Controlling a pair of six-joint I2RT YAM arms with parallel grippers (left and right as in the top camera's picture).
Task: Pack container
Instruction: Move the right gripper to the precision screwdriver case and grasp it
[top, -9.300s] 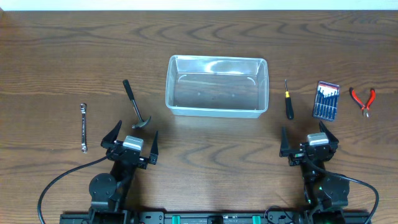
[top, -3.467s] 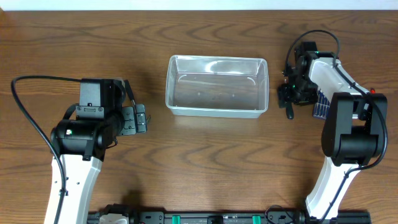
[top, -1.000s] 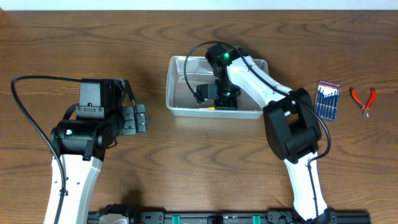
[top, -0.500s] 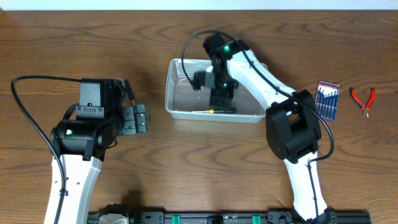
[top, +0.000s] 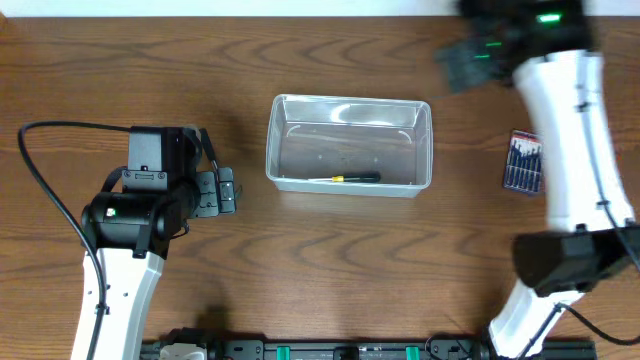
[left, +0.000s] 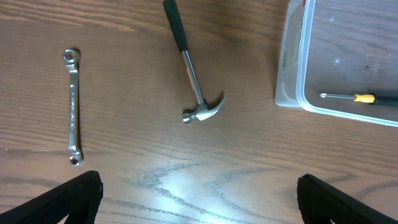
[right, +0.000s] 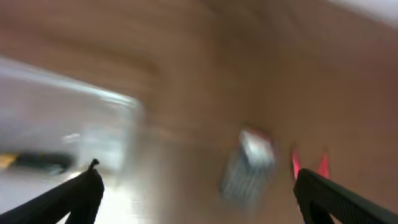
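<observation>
The clear plastic container (top: 350, 98) stands mid-table with a black-and-yellow screwdriver (top: 345, 178) lying inside along its near wall. My right gripper (top: 468, 58) is raised and blurred behind the container's right end. It is open and empty in the right wrist view (right: 196, 193). My left gripper (top: 225, 190) hovers left of the container, open and empty (left: 199, 199), above bare wood. A hammer (left: 193, 68) and a wrench (left: 73, 106) lie just beyond it. The left wrist view also shows the container (left: 289, 62) and the screwdriver (left: 357, 98).
A screwdriver set (top: 524, 160) lies right of the container. The right wrist view is blurred and shows the set (right: 249, 165) with red pliers (right: 308, 163) beside it. In the overhead view the wrench and pliers are hidden under my arms.
The right gripper has let go of the screwdriver, which now lies in the container. It has risen and swung fast to the back right. The left arm has risen a little and turned its gripper.
</observation>
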